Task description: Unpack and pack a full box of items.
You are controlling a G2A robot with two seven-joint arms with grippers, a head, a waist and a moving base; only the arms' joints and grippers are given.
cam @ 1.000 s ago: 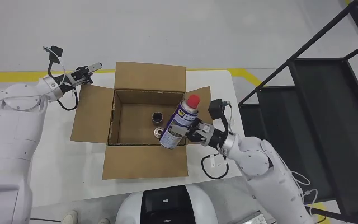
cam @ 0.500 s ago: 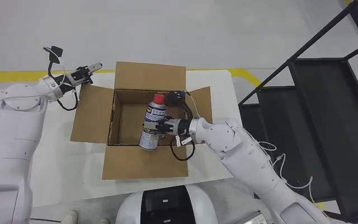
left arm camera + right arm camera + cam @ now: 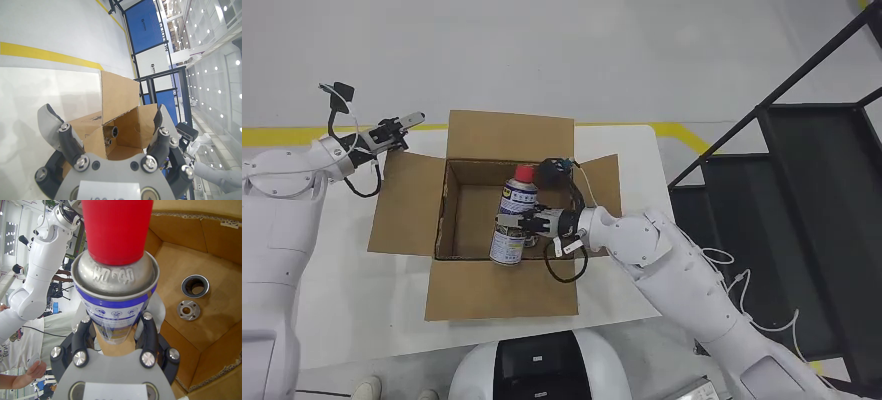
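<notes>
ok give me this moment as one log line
right gripper: shut on red-capped blue-and-white spray can, over open brown cardboard box | in box: dark metal sleeve, round steel flange | left gripper: open, outside box

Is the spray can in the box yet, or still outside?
Still outside: the spray can, gripped by the right gripper, is held above the cardboard box.
</notes>
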